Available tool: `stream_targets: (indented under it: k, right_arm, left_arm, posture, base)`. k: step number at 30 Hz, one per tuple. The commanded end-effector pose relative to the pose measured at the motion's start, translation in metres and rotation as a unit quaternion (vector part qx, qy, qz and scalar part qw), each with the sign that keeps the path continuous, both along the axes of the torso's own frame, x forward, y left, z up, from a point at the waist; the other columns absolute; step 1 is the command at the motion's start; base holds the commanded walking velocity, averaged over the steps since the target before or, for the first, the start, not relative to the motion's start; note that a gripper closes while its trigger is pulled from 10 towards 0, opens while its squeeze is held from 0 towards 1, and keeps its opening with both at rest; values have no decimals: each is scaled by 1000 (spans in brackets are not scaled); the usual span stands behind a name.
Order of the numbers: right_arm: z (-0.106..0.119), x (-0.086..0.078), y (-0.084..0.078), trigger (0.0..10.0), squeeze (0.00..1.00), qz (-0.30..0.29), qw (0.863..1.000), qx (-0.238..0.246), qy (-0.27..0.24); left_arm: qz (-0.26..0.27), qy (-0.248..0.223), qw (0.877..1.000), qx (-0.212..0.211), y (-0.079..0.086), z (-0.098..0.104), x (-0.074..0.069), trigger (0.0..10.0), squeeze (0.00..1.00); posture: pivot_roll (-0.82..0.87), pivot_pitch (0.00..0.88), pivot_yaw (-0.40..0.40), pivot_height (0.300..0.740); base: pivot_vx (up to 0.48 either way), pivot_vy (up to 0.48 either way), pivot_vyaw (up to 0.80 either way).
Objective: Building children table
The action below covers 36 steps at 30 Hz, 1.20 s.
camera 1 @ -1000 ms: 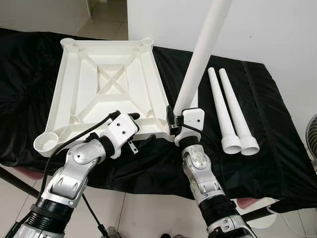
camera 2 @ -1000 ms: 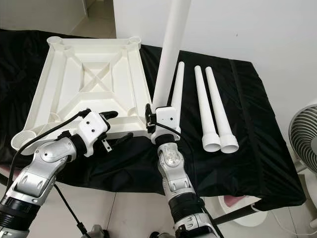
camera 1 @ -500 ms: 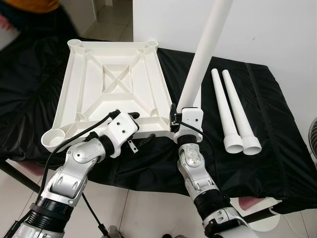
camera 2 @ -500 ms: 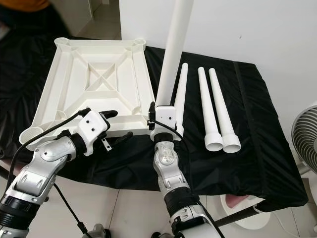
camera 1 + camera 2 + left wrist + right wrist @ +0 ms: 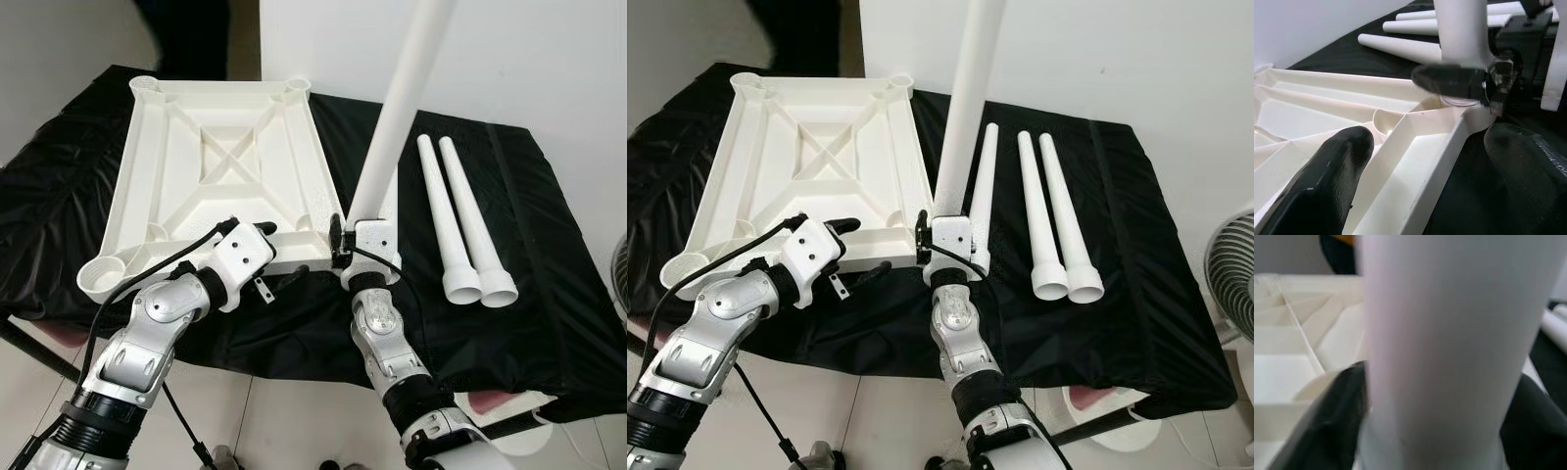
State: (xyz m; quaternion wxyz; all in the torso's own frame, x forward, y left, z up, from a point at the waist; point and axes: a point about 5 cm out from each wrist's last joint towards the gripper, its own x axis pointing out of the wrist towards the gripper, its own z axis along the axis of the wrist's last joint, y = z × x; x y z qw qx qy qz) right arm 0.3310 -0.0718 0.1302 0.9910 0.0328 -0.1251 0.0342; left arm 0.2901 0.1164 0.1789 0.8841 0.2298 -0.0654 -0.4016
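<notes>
A white table top (image 5: 216, 157) lies upside down on a black cloth. My right gripper (image 5: 361, 227) is shut on a white leg (image 5: 392, 127) and holds it upright. The leg's foot rests on the near right corner socket (image 5: 1459, 102). In the right wrist view the leg (image 5: 1435, 333) sits between both fingers (image 5: 1337, 421). My left gripper (image 5: 272, 255) is at the table top's near rim and is open. One finger (image 5: 1327, 181) lies inside the frame. The other finger (image 5: 1528, 171) is outside it, with a dark gap to the rim.
Two spare legs (image 5: 460, 215) lie side by side on the cloth at the right. A third leg (image 5: 982, 186) lies just behind the held one. A fan (image 5: 1236, 274) stands at the far right, and a white wall (image 5: 509, 49) is behind. The near left corner socket (image 5: 101, 277) is close to the front edge of the cloth.
My right gripper still holds the upright leg at the near right corner socket. The person in orange at the back left is still there. The camera shifted slightly.
</notes>
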Motion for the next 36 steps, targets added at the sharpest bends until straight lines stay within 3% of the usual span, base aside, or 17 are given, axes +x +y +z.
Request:
stream_targets:
  k: [1, 8, 9, 10, 20, 21, 26, 36]
  right_arm:
    - [-7, -1, -5, 10000, 1000, 2, 1000, 2, 13]
    - [9, 7, -17, 10000, 1000, 58, 998, -9, -20]
    - [12, 9, -19, 10000, 227, 74, 997, -12, -22]
    - [16, 10, -21, 10000, 0, 87, 996, -18, -32]
    - [32, 13, -34, 10000, 0, 181, 982, -38, -47]
    - [35, 15, -38, 0, 0, 187, 980, -41, -47]
    - [41, 21, -48, 0, 0, 204, 977, -41, -47]
    - [46, 20, -51, 0, 0, 234, 970, -41, -54]
  left_arm:
    - [2, 3, 1000, -1, -1, -1, 2, 10000, 0]
    - [0, 1, 1000, -4, -3, 0, 3, 10000, 0]
    - [0, 1, 1000, -4, -4, 0, 3, 10000, 0]
    - [0, 1, 1000, -4, -4, 0, 3, 10000, 0]
    - [0, -1, 1000, -4, -4, 0, 4, 10000, 0]
    - [0, -1, 1000, -4, -4, 0, 4, 10000, 0]
    - [0, -2, 1000, -6, -5, 1, 5, 10000, 0]
    - [-1, -2, 1000, -5, -4, 0, 5, 10000, 0]
  posture:
    - [236, 118, -55, 740]
    - [230, 115, -56, 740]
    - [226, 114, -57, 740]
    - [224, 114, -57, 740]
    - [222, 111, -58, 740]
    - [218, 109, -58, 740]
    - [217, 108, -61, 740]
    - [220, 107, -61, 740]
  base:
    - [0, 0, 0]
    - [0, 0, 0]
    - [0, 0, 0]
    - [0, 0, 0]
    - [0, 0, 0]
    - [0, 0, 0]
    - [0, 0, 0]
    - [0, 0, 0]
